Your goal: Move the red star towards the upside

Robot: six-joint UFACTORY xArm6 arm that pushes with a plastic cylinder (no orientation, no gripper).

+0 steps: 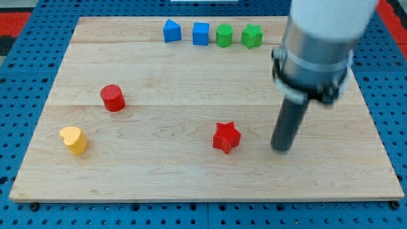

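**Just a wood board on blue pegboard**

Not much of a room here. A pale wooden board (191, 70) with visible plank seams sits on a blue perforated surface (25, 114). Red patches (16, 25) show at the view's top corners. Lighting's even and soft.

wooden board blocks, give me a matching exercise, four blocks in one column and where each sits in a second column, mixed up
Column one:
1. red star-shaped block
2. yellow heart-shaped block
3. red cylinder block
4. blue cube block

Column two:
A. in the row at the view's top, just left of the green cylinder block
B. nearest the view's bottom left corner of the wooden board
C. just left of my tip, with a gap between them
D. up and right of the yellow block

Pairs: 1-C, 2-B, 3-D, 4-A
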